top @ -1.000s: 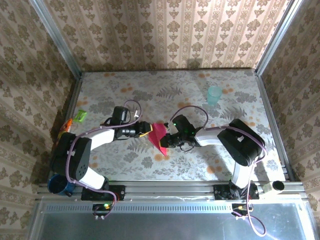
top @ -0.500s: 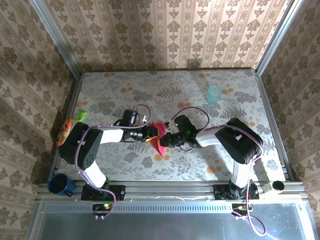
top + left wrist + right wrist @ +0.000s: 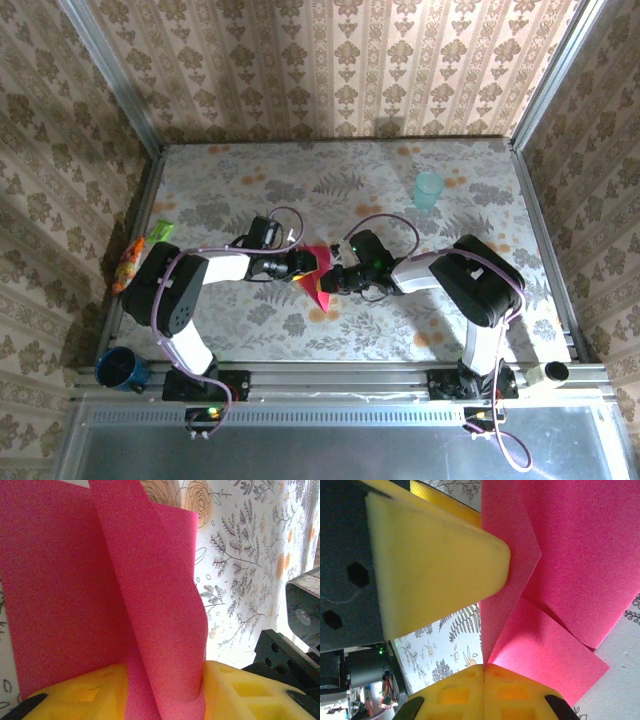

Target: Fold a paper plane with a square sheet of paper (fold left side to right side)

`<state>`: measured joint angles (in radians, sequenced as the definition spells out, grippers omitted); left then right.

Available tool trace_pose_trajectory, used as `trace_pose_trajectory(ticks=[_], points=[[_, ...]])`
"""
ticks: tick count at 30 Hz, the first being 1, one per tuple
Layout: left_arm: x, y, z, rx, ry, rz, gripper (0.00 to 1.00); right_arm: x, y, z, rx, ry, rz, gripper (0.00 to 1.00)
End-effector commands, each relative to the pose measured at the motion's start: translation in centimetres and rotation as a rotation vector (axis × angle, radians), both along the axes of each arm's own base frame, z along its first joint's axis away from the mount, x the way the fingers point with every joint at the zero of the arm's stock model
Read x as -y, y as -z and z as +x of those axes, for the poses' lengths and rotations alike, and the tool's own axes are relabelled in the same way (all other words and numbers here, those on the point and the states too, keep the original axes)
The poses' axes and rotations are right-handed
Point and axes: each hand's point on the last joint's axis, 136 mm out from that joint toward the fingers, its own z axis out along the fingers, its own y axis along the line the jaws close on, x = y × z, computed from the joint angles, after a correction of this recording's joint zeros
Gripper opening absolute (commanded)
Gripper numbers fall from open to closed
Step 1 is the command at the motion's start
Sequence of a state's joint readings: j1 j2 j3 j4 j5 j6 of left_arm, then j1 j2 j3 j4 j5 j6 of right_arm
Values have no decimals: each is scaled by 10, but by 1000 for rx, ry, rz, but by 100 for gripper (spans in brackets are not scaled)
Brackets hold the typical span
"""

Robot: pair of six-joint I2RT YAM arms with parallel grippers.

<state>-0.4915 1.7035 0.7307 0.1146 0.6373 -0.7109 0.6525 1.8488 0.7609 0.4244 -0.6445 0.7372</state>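
The magenta-red square sheet of paper, creased into several flaps, is held up off the table's middle between both grippers. My left gripper comes at it from the left. In the left wrist view a bunched fold of the sheet fills the gap of the left gripper, touching both yellow pads. My right gripper comes from the right. Its yellow pads are pressed together, and the right gripper pinches an edge of the sheet. The left gripper's finger presses on the sheet from the other side.
A pale teal cup stands at the back right of the table. Green and orange packets lie at the table's left edge. A blue mug sits outside the front left rail. Patterned walls close in three sides.
The left arm has swung right and in toward the sheet. The paper now stands narrower and more bunched between the grippers. The right arm has hardly moved.
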Motion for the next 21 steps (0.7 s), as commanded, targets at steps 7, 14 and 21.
trace_pose_trajectory(ticks=[7,14,21], points=[[-11,24,-5,-49,-13,98,44,1,-3,-1,-8,-10,17,9],[-8,23,-5,-47,-4,94,44,13,-23,3,32,13,25,25],[-7,22,-5,-45,-3,92,43,22,-26,8,41,24,3,33]])
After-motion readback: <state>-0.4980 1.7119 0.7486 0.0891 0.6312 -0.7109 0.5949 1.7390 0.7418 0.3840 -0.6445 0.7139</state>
